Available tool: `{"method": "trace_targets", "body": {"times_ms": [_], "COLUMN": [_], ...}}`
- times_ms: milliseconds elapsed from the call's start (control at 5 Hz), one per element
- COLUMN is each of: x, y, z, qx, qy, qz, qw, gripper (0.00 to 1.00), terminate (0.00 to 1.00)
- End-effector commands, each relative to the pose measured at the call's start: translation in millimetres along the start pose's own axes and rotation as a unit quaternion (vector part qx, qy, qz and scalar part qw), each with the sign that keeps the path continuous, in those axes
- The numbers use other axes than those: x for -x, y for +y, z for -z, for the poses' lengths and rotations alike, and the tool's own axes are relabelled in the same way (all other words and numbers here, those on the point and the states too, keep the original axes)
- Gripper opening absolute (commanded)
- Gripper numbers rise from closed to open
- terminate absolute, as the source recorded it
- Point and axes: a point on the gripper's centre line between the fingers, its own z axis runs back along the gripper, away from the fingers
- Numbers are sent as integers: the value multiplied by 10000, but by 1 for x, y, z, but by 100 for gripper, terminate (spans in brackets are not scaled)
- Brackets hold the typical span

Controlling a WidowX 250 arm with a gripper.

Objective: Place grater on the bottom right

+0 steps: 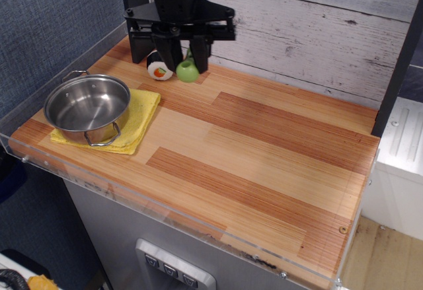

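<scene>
One arm works this worktop (pixel 264 164), and its gripper (pixel 186 57) hangs near the back left corner with the fingers (pixel 200 53) closed on the grater (pixel 188 71). Only the lime-green handle end shows, dangling below the fingers and apparently clear of the wood; the grey head is hidden behind the gripper.

The chief risk, as I judge it, is the hold itself. The handle is rounded and smooth-looking, and the toy hangs low out of the grip, so a quick swing toward the bottom right could make it pivot or slip out short of the target. Because the head cannot be seen, I cannot tell how much of the handle the fingers actually pinch.

A second risk is the sushi roll (pixel 159 70), just beside the grater on its left; a sideways drift could knock it rolling.

The pot (pixel 88 106) sits on the yellow cloth (pixel 137 119) at the left, well apart from the likely path. Between the gripper and the bottom right corner nothing blocks the way. The clear raised lip (pixel 198 227) along the front edge is close to the target, so a release too near it could let the grater tip against it.
</scene>
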Motion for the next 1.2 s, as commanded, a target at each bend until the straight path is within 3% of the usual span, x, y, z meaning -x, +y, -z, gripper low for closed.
{"method": "trace_targets", "body": {"times_ms": [0, 400, 1000], "x": [59, 101, 118], "y": [-13, -31, -63], "z": [-31, -11, 28], "qx": [311, 524, 657], "qy": [-80, 418, 808], "qz": [931, 2045, 3141], "qw": [9951, 9766, 9437], "gripper": [0, 0, 0], "terminate": [0, 0, 0]}}
